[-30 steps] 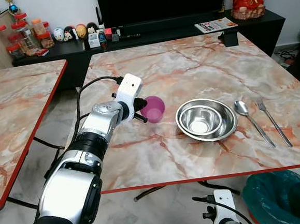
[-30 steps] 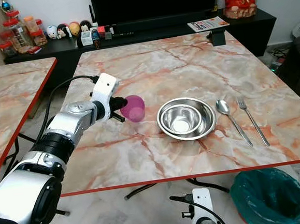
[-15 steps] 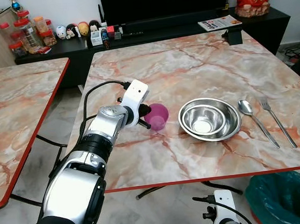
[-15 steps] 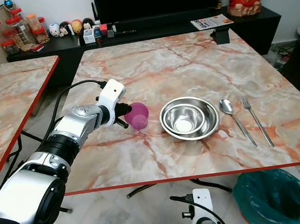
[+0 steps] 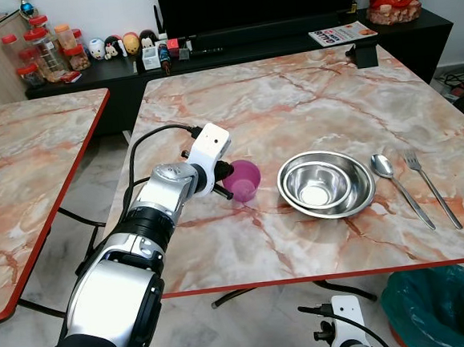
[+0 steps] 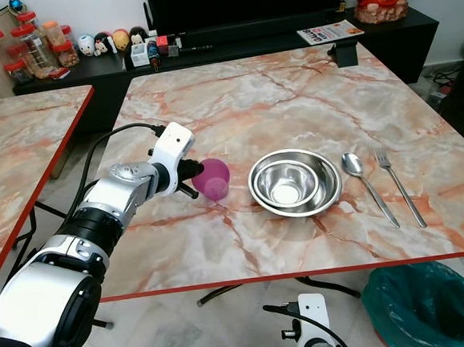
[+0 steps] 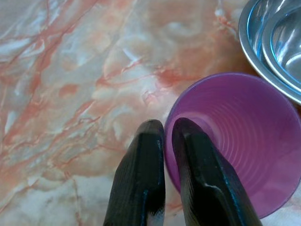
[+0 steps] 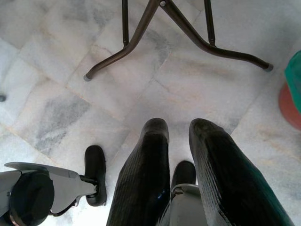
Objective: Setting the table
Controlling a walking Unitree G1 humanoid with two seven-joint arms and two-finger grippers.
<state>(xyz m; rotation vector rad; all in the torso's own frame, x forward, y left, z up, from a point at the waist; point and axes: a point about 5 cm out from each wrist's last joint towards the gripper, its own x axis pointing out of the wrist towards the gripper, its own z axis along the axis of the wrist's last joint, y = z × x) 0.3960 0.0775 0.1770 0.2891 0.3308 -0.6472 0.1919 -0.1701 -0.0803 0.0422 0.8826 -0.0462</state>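
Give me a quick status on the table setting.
Left gripper pinching rim of purple cup, cup on table beside steel bowls. Right gripper idle below. Nothing blocking.

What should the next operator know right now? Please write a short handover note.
Left gripper: shut on the purple cup, pinching its rim; the cup is on the marble table, just left of the steel bowls.
Right gripper: idle below the table, above the floor, holding nothing.
Done: nested bowls placed, spoon and fork laid to their right.
Left: release the cup and withdraw the left arm.
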